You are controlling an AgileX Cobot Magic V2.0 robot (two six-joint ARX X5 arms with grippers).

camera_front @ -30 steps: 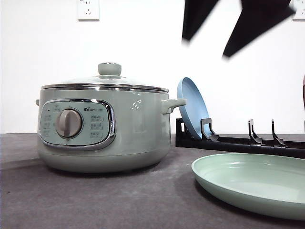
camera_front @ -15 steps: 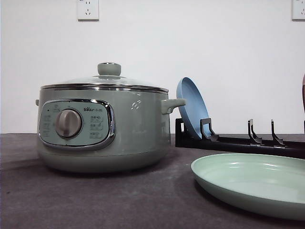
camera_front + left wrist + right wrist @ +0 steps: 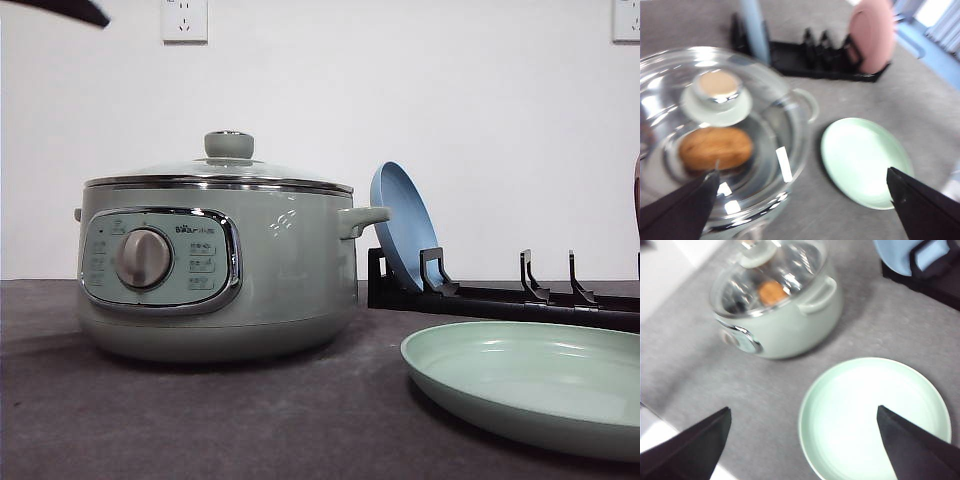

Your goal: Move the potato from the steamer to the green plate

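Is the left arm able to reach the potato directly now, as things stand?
Probably not yet. The potato lies inside the steamer under its closed glass lid, which the open left gripper must lift first.

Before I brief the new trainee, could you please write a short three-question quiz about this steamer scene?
1. True or false: the glass lid is off the steamer.
2. Where is the potato? A) on the green plate; B) inside the steamer; C) in the dish rack.
3. Fill in: the plate leaning in the dish rack beside the steamer's handle is ____.

Key: 1 false, the lid sits on it; 2 B, seen through the lid; 3 blue.
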